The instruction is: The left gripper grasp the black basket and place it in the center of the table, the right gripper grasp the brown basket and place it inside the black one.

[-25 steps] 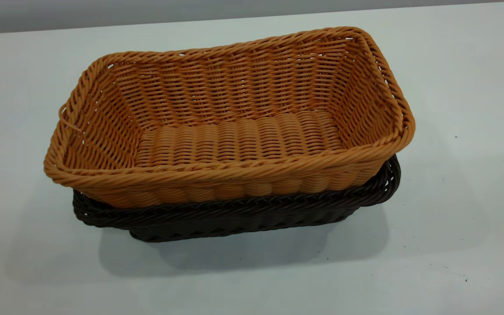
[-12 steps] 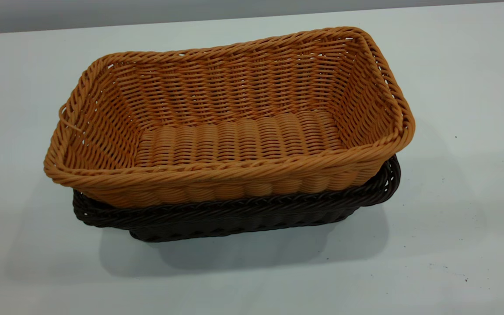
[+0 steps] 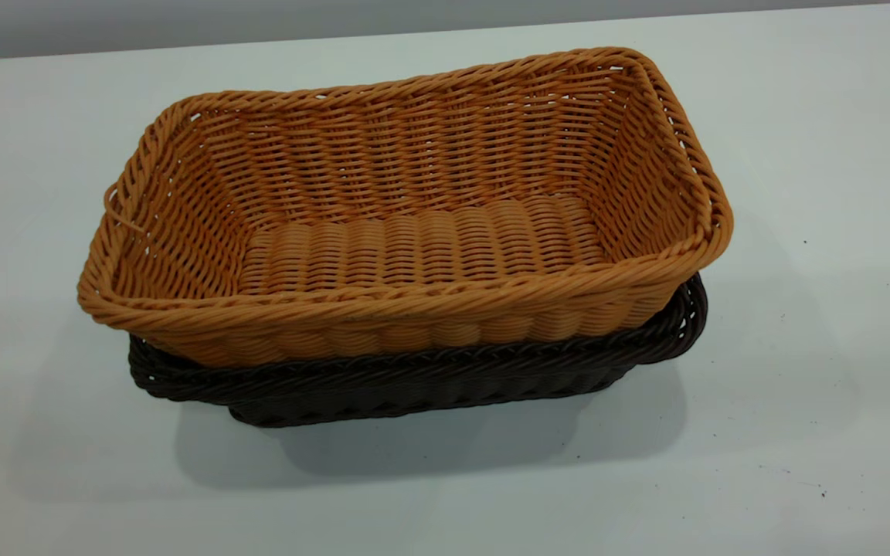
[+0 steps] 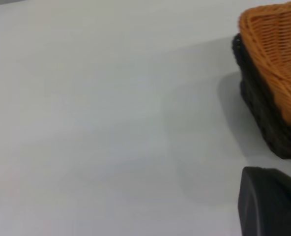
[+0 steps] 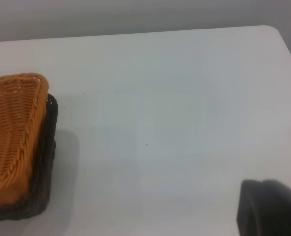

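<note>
The brown basket (image 3: 414, 232) sits nested inside the black basket (image 3: 429, 382) at the middle of the table (image 3: 800, 401). Only the black basket's rim and lower wall show beneath it. Neither gripper shows in the exterior view. In the left wrist view a dark part of the left gripper (image 4: 271, 201) shows at the frame's corner, well away from the baskets' end, brown (image 4: 278, 44) over black (image 4: 263, 113). In the right wrist view a dark part of the right gripper (image 5: 271, 209) shows, also well apart from the brown basket (image 5: 10, 128) and the black basket (image 5: 42, 167). Neither gripper holds anything.
Bare white tabletop with tiny dark specks lies all round the baskets. The table's far edge (image 3: 445, 31) meets a grey wall. A rounded table corner (image 5: 276, 32) shows in the right wrist view.
</note>
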Controlling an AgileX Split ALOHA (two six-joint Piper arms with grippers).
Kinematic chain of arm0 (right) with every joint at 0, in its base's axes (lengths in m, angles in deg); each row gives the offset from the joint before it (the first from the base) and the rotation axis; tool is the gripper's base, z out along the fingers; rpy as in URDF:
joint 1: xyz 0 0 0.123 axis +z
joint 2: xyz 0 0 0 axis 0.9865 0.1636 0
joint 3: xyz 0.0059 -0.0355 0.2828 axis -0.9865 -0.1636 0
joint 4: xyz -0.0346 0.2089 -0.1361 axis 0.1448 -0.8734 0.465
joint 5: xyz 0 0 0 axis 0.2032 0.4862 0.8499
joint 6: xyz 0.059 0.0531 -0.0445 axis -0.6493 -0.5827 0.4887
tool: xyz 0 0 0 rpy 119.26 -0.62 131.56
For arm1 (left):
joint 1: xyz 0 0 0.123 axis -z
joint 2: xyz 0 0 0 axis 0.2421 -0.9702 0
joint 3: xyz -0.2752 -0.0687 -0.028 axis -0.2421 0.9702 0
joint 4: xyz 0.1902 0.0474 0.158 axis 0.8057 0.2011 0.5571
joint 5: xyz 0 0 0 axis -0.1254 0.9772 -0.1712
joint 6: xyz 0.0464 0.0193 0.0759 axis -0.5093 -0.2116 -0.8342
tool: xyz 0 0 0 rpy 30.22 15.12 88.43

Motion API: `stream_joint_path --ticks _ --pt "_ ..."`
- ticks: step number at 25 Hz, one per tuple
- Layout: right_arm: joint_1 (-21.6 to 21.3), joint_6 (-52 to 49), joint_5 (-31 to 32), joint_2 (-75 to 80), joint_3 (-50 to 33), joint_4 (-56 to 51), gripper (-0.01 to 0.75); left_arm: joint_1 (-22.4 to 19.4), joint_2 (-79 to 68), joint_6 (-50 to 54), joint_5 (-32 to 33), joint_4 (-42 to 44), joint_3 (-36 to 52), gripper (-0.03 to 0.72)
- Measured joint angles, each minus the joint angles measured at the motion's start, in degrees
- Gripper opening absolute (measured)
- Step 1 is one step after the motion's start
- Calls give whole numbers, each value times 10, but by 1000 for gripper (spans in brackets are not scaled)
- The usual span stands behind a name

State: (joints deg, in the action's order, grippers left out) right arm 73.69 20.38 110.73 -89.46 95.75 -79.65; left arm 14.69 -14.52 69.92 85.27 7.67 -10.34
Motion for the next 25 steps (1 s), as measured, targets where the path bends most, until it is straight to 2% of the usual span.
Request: stream_joint_path --ticks 7,25 --pt "1 0 0 0 0 0 5 -52 11 1 1 0 -1 -1" --pt "1 0 0 0 0 0 5 -53 11 1 1 0 -1 -1"
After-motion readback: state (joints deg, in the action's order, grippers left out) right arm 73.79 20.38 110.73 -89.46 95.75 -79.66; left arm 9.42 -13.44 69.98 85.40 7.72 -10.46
